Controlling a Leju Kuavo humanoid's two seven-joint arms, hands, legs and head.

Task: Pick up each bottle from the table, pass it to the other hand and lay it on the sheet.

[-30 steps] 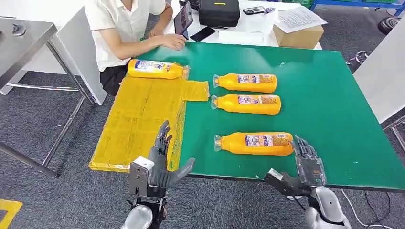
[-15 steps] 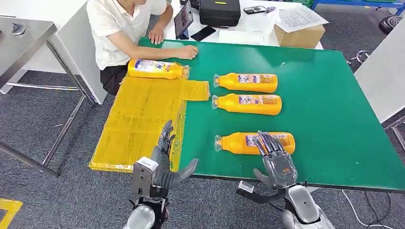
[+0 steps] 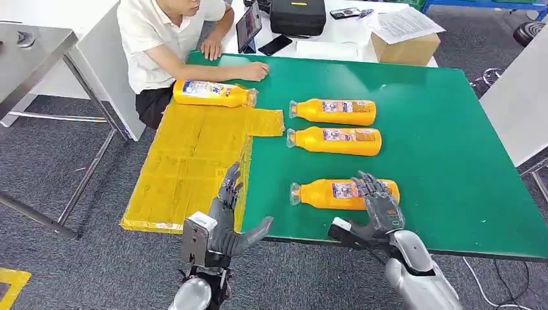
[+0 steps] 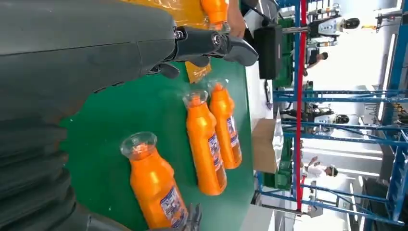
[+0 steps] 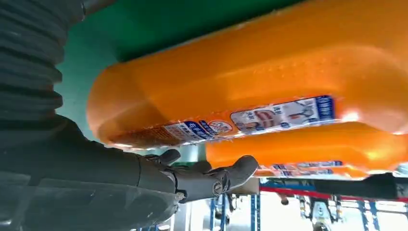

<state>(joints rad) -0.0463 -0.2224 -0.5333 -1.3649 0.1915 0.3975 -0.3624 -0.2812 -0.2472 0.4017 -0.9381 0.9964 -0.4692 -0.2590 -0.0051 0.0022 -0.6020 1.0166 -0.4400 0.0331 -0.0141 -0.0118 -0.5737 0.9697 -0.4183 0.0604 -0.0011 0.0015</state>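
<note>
Near bottle (image 3: 344, 194) lies on the table (image 3: 452, 148) right of the sheet (image 3: 187, 161); right hand (image 3: 378, 205), fingers apart over its base, may roll it away.

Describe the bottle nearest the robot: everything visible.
The nearest bottle is orange, apparently plastic, with a blue-and-white label on its body and a clear cap. It lies on its side on the green table, cap pointing toward the yellow sheet, close to the table's near edge and apart from the two bottles beyond it. The right robot hand reaches over its base end with fingers spread; whether they touch it is unclear.
</note>
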